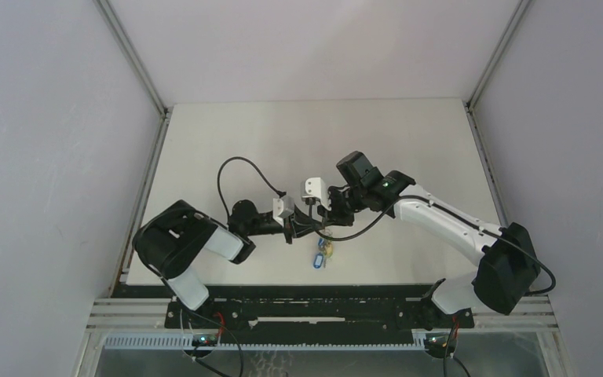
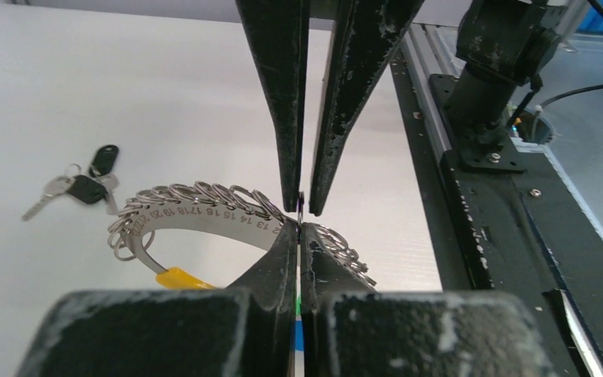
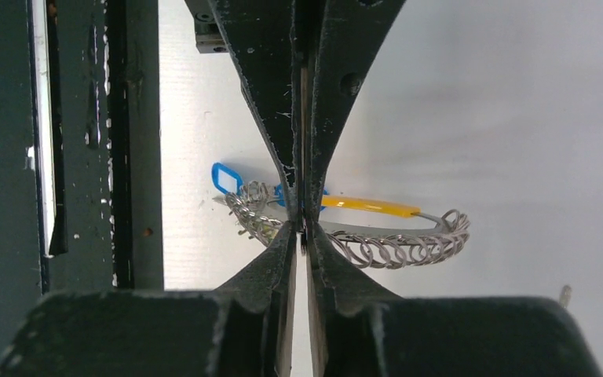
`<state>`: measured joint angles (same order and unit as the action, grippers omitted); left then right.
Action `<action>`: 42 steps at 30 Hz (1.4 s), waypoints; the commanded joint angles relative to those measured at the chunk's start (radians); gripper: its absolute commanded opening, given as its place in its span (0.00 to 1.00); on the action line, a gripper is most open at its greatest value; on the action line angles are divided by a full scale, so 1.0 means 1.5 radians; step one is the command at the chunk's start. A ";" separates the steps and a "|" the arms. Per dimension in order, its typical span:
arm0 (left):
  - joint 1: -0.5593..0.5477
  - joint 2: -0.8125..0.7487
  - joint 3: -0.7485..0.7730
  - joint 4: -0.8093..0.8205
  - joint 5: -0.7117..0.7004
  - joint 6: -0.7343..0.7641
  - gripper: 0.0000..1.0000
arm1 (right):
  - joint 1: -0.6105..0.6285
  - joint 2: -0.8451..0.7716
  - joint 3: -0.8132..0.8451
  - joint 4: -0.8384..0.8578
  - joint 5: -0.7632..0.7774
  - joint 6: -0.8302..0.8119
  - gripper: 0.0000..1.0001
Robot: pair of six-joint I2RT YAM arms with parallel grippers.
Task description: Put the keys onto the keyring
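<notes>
Seen from above, the left claw (image 1: 305, 229) and right claw (image 1: 323, 225) meet tip to tip, with the tagged keys (image 1: 320, 255) just nearside of them. Left wrist view: both claws are pinched nearly closed. The keyring (image 2: 196, 206) curves behind the tips, black keys (image 2: 78, 187) well off to one side. Right wrist view: both claws are squeezed together before the keyring, a blue tag (image 3: 228, 177) and yellow tag (image 3: 369, 206) behind them. What they nip I cannot tell.

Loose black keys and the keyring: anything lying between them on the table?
Nothing visible. In the left wrist view the black keys lie on the table right beside the keyring, with nothing between them; I cannot tell whether they touch.
</notes>
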<state>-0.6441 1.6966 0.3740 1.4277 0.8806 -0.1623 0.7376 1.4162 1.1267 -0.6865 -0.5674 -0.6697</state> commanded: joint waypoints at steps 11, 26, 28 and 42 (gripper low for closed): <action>0.006 -0.106 -0.061 0.031 -0.094 0.069 0.00 | 0.008 -0.215 -0.092 0.249 0.152 0.205 0.40; 0.010 -0.174 -0.115 0.030 -0.143 0.129 0.00 | -0.072 -0.304 -0.254 0.436 0.113 0.365 0.57; 0.010 -0.176 -0.115 0.030 -0.138 0.129 0.00 | -0.073 -0.275 -0.260 0.446 0.086 0.347 0.58; 0.010 -0.184 -0.131 0.029 -0.146 0.172 0.00 | -0.075 -0.169 -0.263 0.485 0.040 0.315 0.60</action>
<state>-0.6342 1.4631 0.2062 1.4109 0.6830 0.0311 0.6254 1.1652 0.7265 -0.0257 -0.4999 -0.1768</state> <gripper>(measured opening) 0.009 0.598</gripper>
